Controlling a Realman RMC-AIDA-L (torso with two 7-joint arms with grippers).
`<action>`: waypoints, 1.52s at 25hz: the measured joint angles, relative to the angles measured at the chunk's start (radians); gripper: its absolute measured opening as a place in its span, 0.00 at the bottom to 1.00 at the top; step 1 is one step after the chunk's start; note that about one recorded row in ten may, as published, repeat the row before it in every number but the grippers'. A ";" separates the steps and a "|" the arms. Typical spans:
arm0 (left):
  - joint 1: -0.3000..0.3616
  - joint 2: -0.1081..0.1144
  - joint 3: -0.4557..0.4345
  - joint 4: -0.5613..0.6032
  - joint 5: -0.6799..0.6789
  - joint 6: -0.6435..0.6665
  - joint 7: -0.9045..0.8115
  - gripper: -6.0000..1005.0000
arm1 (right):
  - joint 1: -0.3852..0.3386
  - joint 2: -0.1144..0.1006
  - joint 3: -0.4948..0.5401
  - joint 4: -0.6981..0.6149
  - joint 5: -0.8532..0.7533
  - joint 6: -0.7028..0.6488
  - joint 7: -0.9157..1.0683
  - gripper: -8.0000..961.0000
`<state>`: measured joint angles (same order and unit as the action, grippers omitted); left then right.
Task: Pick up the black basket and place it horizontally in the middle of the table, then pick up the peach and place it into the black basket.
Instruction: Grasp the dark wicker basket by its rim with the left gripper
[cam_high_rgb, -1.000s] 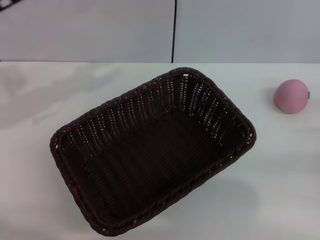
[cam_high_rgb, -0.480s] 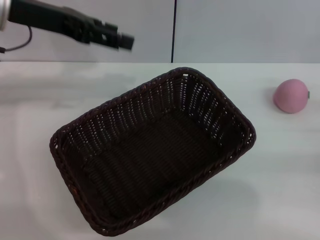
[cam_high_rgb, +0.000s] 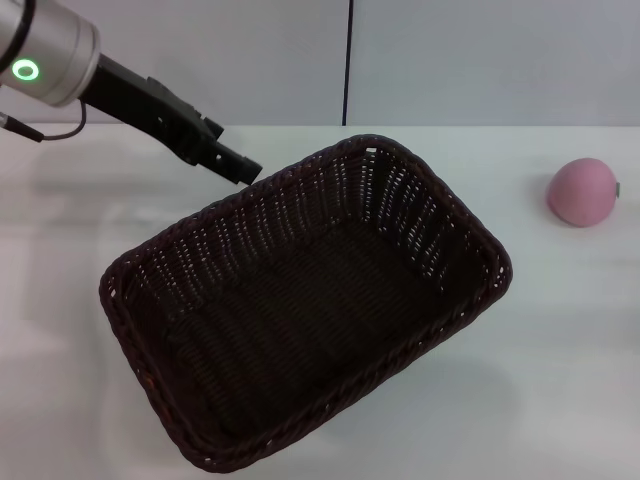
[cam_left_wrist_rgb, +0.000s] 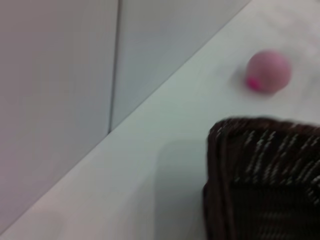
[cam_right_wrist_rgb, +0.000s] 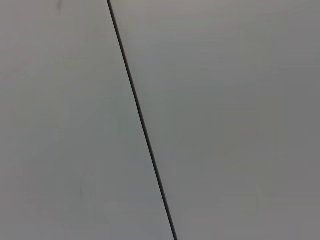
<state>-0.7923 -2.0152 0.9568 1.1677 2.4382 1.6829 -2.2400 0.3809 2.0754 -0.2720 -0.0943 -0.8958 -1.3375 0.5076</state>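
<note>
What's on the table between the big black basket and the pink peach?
Nothing. In the head view, only bare white table separates the black basket from the peach.

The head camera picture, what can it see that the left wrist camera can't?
Only the head view shows the left end effector, hovering by the far rim of the black basket, and that whole basket lying slanted. Only the left wrist view shows the bright magenta blotch on the peach. Both show the basket, the peach out on the white table, and the wall with its dark seam.
</note>
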 joint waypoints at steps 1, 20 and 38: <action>0.000 0.000 0.000 0.000 0.000 0.000 0.000 0.81 | 0.000 0.000 0.000 0.000 0.000 0.000 0.000 0.77; 0.011 -0.048 0.122 -0.065 0.122 -0.053 -0.023 0.81 | 0.011 0.000 0.012 0.007 0.001 0.017 0.002 0.77; 0.072 -0.048 0.280 -0.011 0.130 -0.154 -0.074 0.52 | 0.007 0.000 0.021 0.008 0.002 0.024 0.002 0.76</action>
<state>-0.7208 -2.0632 1.2371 1.1569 2.5680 1.5288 -2.3139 0.3881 2.0754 -0.2508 -0.0858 -0.8942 -1.3130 0.5093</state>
